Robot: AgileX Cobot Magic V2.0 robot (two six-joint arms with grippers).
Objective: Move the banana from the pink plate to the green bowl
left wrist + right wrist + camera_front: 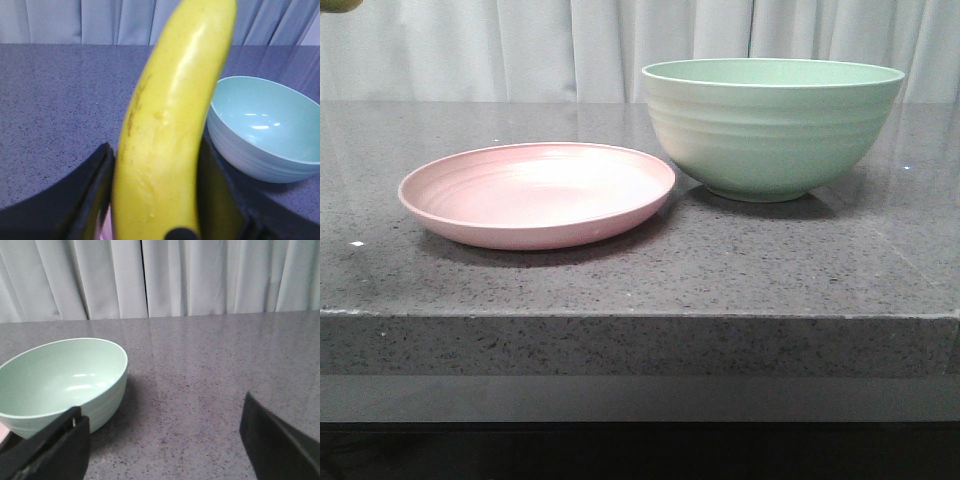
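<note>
On the grey tabletop (770,260), the pink plate (537,193) sits empty, the green bowl (772,125) at its 2 o'clock. The left end effector (160,200) clamps the banana (170,125) aloft for carrying; the right end effector (160,440) gapes wide, idle.

Front cam low, level w/ table edge; both wrist cams close, all share green bowl (772,128).

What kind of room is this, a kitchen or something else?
Probably a staged test bench, not a real kitchen: a speckled grey stone counter backed by plain white curtains, holding only a pink plate and a green bowl.
</note>
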